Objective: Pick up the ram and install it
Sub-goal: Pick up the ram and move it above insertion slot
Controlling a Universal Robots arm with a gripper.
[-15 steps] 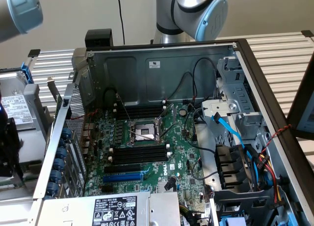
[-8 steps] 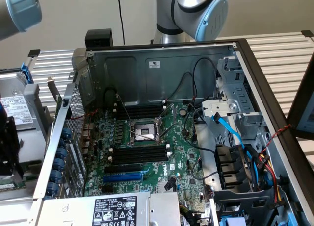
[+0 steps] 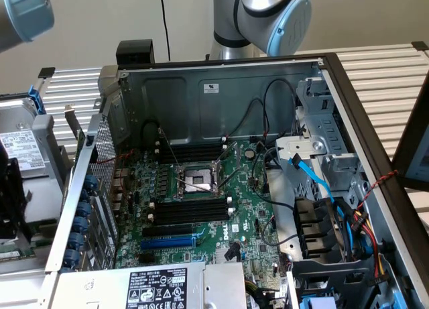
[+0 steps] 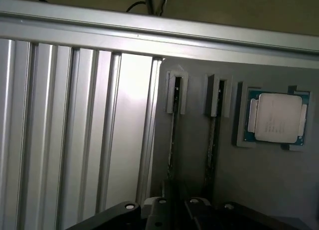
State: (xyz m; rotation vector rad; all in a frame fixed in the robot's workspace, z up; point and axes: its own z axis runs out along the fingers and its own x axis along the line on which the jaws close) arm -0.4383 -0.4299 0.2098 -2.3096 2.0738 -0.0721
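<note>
Grey plastic holder [image 4: 199,165] is what the wrist cam is staring at, sitting on the ribbed aluminium table [image 4: 75,130]. It's got two narrow grooves with a thin stick standing on edge in each, so you only get dark slivers. The ram stick [image 4: 172,140] is in the groove closest to the pincer [image 4: 175,209] and runs straight out ahead of it. Its near end comes right up to the pincer's black body, and whether they actually touch is hard to say. The second stick [image 4: 213,140] runs parallel, just off to one side of the pincer. Further out on that same side a bare CPU [image 4: 278,117] lies flat in its own pocket of the holder, metal lid up. Honestly can't tell if the pincer is open, closed or gripping anything.

Exterior view: the tower case [image 3: 181,101] lies on its side with the panel off and the motherboard [image 3: 251,188] facing up. The CPU socket [image 3: 196,181] is in the middle with long black memory slots [image 3: 191,151] on both sides of it. A blue slot [image 3: 167,242] sits between those and the power supply [image 3: 154,285]. The arm [image 3: 268,14] stands behind the case's back wall.
</note>
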